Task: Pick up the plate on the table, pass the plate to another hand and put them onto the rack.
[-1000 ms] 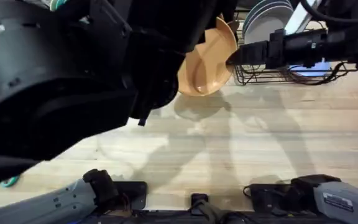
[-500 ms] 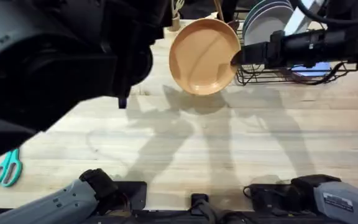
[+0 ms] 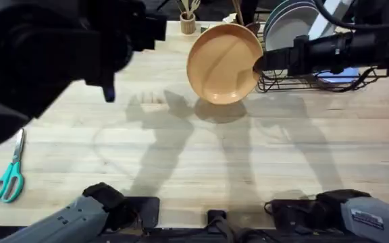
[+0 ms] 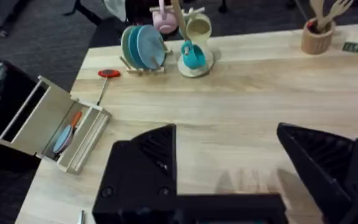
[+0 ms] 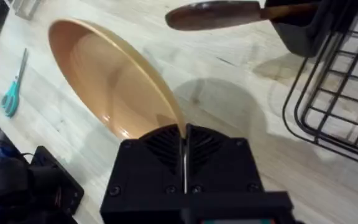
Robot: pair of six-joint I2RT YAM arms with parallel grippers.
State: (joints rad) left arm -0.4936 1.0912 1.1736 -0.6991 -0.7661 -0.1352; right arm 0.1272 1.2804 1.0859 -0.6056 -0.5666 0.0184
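**Plate held in the air beside the rack**

Gripping the plate (image 3: 224, 63) by its right rim with the right gripper (image 3: 256, 64), fingers clamped tight. Tilting on edge above the far table (image 3: 201, 148), just left of the rack (image 3: 316, 79). Hanging raised at far left, left gripper (image 4: 225, 168) spread wide, holding nothing.

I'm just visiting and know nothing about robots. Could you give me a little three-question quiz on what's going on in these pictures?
1. True or false: the left gripper is holding the plate.
2. Which gripper has the plate: (a) left, (b) right, (c) both?
3. Fill in: the black wire rack stands just to the right of the plate and already holds grey-white ____.

Key:
1. False; its fingers are spread with only table between them.
2. b, clamped on the plate's rim.
3. plates.
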